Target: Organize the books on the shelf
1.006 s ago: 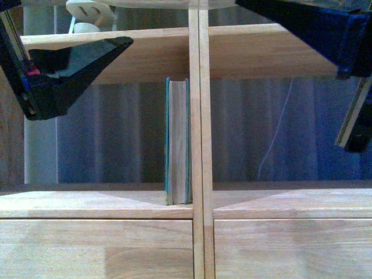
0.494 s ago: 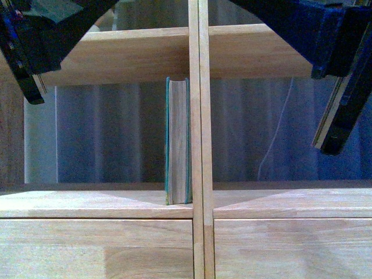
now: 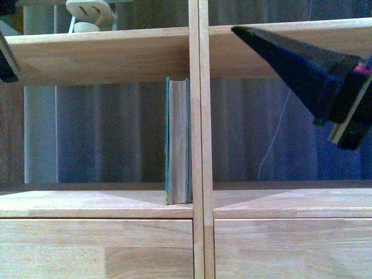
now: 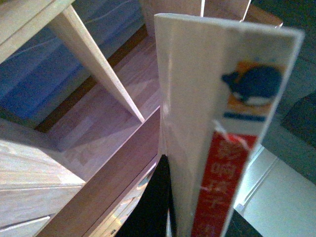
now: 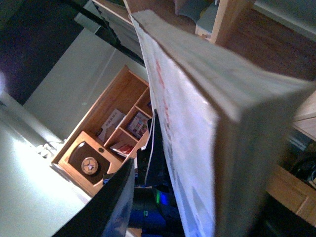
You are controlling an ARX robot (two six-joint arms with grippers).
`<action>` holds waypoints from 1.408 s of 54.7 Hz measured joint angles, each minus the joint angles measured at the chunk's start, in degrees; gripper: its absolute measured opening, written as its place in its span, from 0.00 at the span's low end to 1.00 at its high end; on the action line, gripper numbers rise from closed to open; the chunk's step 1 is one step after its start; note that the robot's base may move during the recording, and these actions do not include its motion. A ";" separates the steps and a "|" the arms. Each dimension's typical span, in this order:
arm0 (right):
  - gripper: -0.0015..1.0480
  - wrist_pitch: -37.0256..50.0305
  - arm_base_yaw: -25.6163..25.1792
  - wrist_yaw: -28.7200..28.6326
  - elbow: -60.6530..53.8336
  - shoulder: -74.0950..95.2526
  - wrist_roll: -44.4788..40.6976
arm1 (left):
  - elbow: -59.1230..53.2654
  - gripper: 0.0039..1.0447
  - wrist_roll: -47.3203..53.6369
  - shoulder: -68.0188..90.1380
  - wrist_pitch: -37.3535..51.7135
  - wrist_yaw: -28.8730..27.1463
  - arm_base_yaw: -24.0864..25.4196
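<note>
Teal book (image 3: 178, 142): upright on the shelf (image 3: 99, 203), touching the divider (image 3: 199, 116), which props it.
Left fingers (image 4: 157, 202): clamped on the paperback (image 4: 207, 123), held edge-on, likely for slotting in.
Right fingers (image 3: 290, 58): right of the divider, open and empty.

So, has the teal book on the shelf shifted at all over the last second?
No. The teal book stands upright, tight against the central divider, with its foot at the same spot on the lower board as before.
</note>
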 joint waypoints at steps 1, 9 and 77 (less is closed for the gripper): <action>0.70 0.00 -0.20 -0.13 -0.09 0.02 0.02 | 0.04 0.06 -0.07 -0.09 0.00 -0.02 0.20; 0.90 -0.76 -3.58 -2.10 -1.51 0.20 0.04 | 1.81 0.06 -0.59 -2.12 -1.66 0.24 3.37; 0.93 7.30 -43.74 -28.46 -32.68 -36.11 28.65 | 43.45 0.06 81.83 34.16 -39.80 -27.65 8.66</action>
